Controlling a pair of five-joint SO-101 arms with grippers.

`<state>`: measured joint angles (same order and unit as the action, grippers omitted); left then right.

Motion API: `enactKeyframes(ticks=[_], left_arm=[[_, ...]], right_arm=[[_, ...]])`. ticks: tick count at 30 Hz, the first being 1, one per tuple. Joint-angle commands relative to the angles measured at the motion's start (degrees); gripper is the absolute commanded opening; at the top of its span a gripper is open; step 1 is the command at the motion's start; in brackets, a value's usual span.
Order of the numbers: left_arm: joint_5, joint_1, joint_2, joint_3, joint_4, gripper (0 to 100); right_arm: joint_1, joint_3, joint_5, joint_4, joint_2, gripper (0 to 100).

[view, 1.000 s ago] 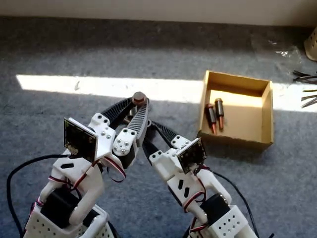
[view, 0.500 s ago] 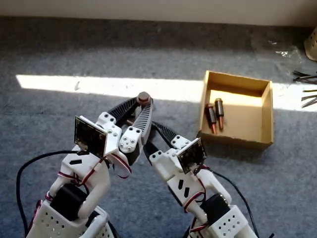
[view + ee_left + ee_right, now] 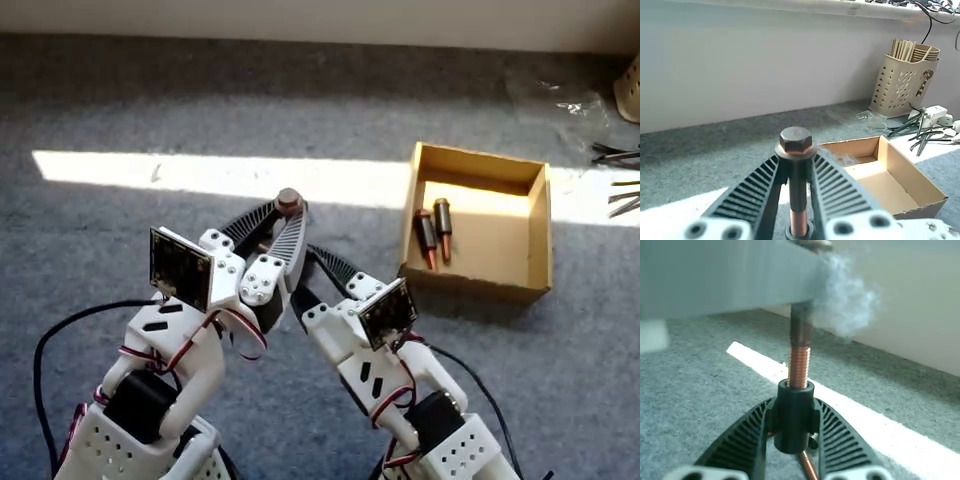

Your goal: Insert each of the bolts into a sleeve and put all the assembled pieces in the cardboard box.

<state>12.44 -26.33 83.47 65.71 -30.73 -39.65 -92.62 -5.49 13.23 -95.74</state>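
While the left hand [image 3: 796, 162] clamps the bolt [image 3: 795, 142] just under its hex head (long axis vertical, threads down), the right hand [image 3: 794, 407] is closed on the black sleeve [image 3: 793, 432] below it, with the threaded tip entering the sleeve's top. Two assembled pieces [image 3: 434, 233] lie in the cardboard box [image 3: 475, 282] nearby.

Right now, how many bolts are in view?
3. Two bolts lie side by side in the cardboard box. A third bolt stands upright in the left gripper, its threaded end in the sleeve held by the right gripper. The arms may hide others.
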Motion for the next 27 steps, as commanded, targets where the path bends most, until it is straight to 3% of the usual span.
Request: enactKeyframes(ticks=[1,15,19,23,27], left_arm=[[0.97,0.75,-0.40,-2.86,-3.43,1],[0.88,2.51,-0.31,1.01,-6.07,1],[0.88,3.65,0.13,5.58,-2.99,1],[0.97,3.47,0.13,8.40,0.79,1],[0.97,3.47,0.13,8.40,0.62,1]], right_arm=[[0.31,1.36,-5.71,-0.31,-1.01,0.4],[0.40,1.27,-6.24,-0.31,-1.01,0.4],[0.48,1.36,-5.71,-0.31,-1.01,0.4],[0.48,1.45,0.44,-0.13,-1.01,0.4],[0.57,1.45,-1.41,-0.13,-1.01,0.4]])
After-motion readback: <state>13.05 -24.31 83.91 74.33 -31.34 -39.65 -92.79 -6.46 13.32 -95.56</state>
